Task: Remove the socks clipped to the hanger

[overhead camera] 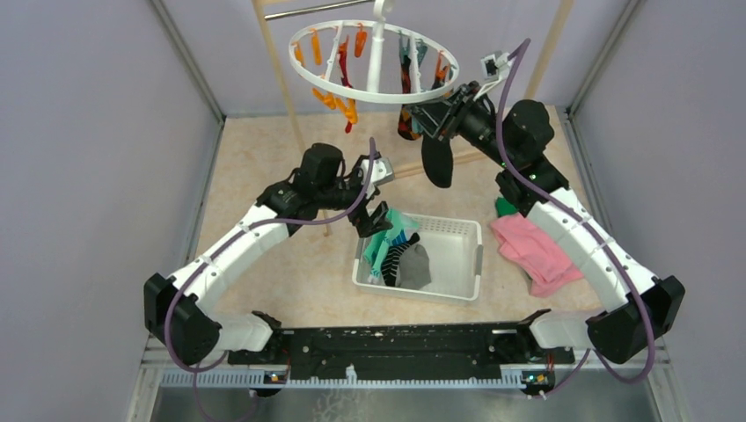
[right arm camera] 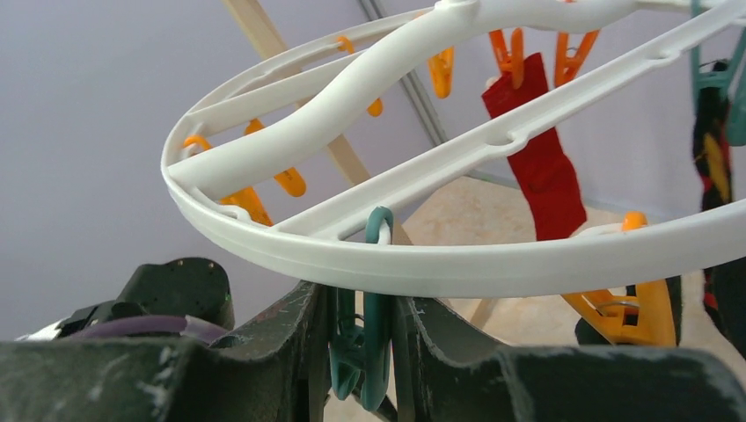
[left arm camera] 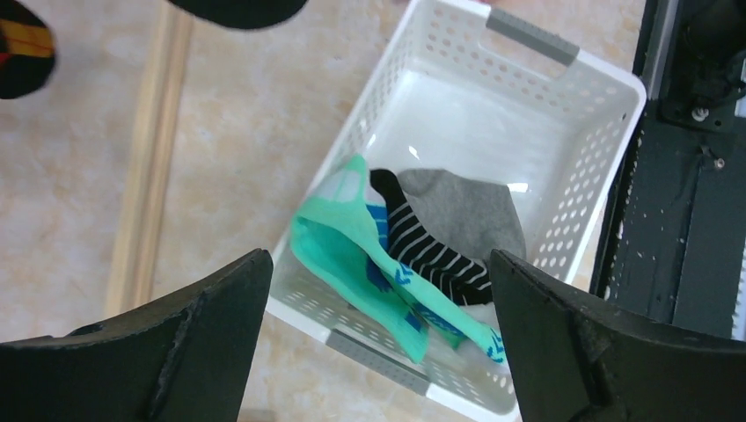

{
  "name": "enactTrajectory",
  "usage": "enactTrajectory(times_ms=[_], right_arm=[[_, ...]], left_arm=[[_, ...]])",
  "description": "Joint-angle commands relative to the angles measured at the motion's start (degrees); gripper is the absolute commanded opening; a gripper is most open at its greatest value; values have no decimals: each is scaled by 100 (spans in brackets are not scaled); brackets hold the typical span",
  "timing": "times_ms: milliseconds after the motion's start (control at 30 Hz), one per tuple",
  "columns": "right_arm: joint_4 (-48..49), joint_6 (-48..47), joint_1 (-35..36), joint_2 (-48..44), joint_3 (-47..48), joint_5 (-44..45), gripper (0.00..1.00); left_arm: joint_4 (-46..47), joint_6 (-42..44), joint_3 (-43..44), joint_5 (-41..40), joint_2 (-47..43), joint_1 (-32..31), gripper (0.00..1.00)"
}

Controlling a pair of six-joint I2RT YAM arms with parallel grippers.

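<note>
The jaws of the left arm [overhead camera: 255, 230] stand spread wide and hold nothing, poised above the far-left corner of a white perforated basket [left arm camera: 563, 97] on the table [overhead camera: 264, 290]. Inside, a teal sock [left arm camera: 343, 246] drapes over the basket's rim, beside a black-and-white striped sock [left arm camera: 431, 251] and a grey sock [left arm camera: 466, 211]. Just right of the basket lies a pink cloth [overhead camera: 537, 251].

Farther back, the raised right arm [overhead camera: 528, 132] has its jaws clenched on a teal clip [right arm camera: 378, 325] dangling from the hanger [right arm camera: 493, 255]; a black sock [overhead camera: 437, 163] hangs below them. A red sock [right arm camera: 541, 149] is pinned in an orange clip [right arm camera: 508, 54] on the ring's far side, and a black argyle sock [right arm camera: 711, 149] hangs by the rim.

The table is beige and marbled; a wooden rack frame [overhead camera: 281, 79] stands at the back, enclosed by pale grey walls [overhead camera: 97, 132].
</note>
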Motion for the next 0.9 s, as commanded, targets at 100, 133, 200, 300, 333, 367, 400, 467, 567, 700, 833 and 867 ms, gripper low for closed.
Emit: enactTrajectory(times_ms=[100, 133, 200, 300, 333, 367, 400, 467, 567, 700, 833, 867], right_arm=[[-1071, -478, 203, -443, 289, -130, 61], [-1333, -644, 173, -757, 39, 123, 66], [-1510, -892, 111, -1384, -627, 622, 75], [-1773, -1089, -65, -2007, -1485, 1222, 82], [-1822, -1144, -164, -2100, -1694, 1336, 83], [-1817, -1233, -301, -2155, -1864, 1439, 84], [-1721, -1334, -482, -2156, -2025, 1503, 85], [-1253, -1745, -909, -1969, -2250, 1427, 87], [102, -2107, -1613, -1250, -2275, 376, 89], [1281, -2283, -1736, -40, -1605, -804, 84], [1624, -1795, -1739, 606, -1127, -1855, 53], [1963, -1573, -1711, 578, -1276, -2003, 42]], left_arm=[[-15, -336, 902, 53, 104, -3, 99], [-75, -379, 1008, 71, 81, 9, 99], [-222, -421, 1205, 86, 52, 28, 99], [-386, -476, 1460, 60, 30, 104, 99], [-419, -510, 1556, 20, 51, 124, 99], [-439, -541, 1676, -29, 71, 166, 99], [-445, -572, 1830, -84, 88, 210, 99], [-411, -636, 2069, -314, 152, 285, 99], [-315, -807, 2365, -412, 250, 531, 99], [-259, -1021, 2482, -88, 266, 884, 98], [-312, -976, 2314, 19, 151, 999, 98], [-322, -967, 2239, 67, 126, 1000, 98]])
